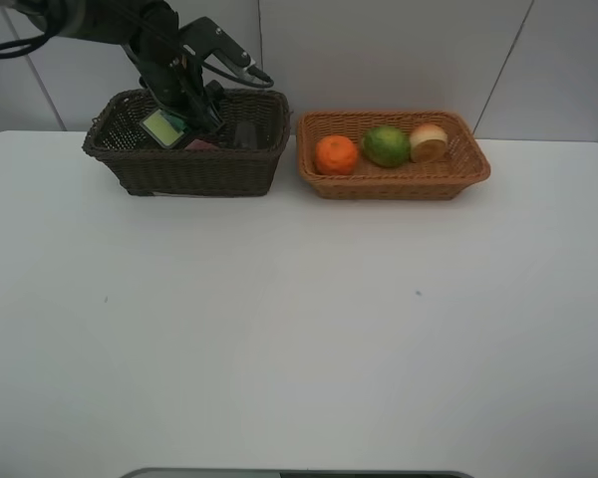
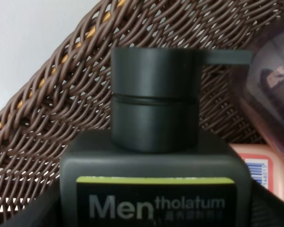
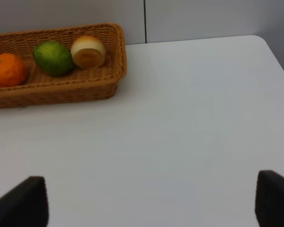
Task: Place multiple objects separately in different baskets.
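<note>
White table; left pincer [image 1: 179,124] grips dark green bottle [image 2: 156,189].

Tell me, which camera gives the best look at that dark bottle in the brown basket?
The left wrist view: the dark bottle fills it, cap and label readable. The exterior high view shows it small, under the left gripper in the brown basket. The right wrist view misses it.
</note>
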